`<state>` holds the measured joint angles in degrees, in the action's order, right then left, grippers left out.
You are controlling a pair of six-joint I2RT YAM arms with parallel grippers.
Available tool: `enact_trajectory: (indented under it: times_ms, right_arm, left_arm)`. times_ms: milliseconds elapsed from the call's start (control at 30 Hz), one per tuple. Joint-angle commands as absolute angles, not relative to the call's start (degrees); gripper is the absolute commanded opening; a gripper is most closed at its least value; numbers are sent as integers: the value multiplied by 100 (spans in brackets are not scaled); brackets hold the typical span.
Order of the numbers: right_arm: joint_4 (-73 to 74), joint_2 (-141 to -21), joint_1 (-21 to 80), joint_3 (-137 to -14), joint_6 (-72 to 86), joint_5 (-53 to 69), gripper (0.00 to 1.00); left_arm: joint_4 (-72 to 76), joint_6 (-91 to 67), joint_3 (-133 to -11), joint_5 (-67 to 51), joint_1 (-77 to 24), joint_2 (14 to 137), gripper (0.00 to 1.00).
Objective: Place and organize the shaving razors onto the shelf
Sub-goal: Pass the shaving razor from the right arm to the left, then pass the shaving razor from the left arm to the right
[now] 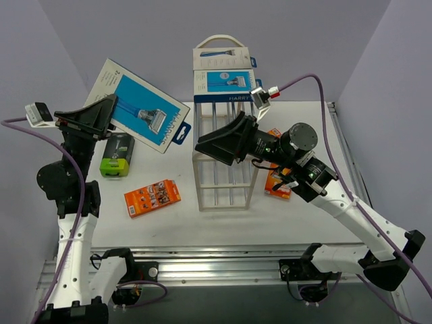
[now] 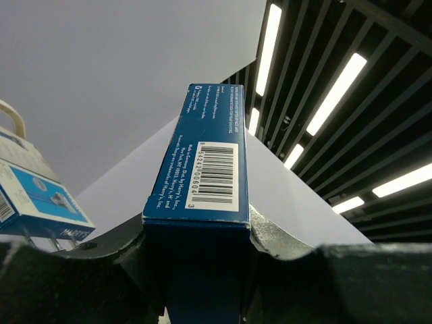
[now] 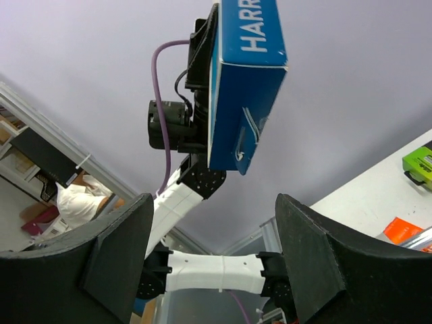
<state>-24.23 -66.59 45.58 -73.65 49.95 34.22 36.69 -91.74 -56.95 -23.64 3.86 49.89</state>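
Your left hand [image 1: 106, 113] is clamped on one end of a blue-and-white razor box [image 1: 145, 108], which it holds tilted in the air, up and to the left of the shelf [image 1: 200, 177]. Your right hand [image 1: 217, 138] hangs in front of the shelf, jaws wide and holding nothing. On the shelf's top sit a rear box [image 1: 223, 57] and a front box [image 1: 226, 82], both blue-and-white. On the desk [image 1: 182, 229] lie a black-and-lime box [image 1: 116, 155], an orange box [image 1: 152, 197] and a second orange box [image 1: 275, 185] partly behind your right arm.
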Motion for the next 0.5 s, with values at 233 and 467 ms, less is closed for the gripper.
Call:
enact_trajectory:
  times_ms: [233,467]
  right_arm:
    - [-3111,-7109,4983,-7540,5133,2453,68]
    - [-3278,-7356,5220,-7734,5115,2250,68]
  left_arm:
    - [4272,-9422,-5493,-1573,404,4535,2]
    - [4184,-9413,-5230,-1494,387,4447,2]
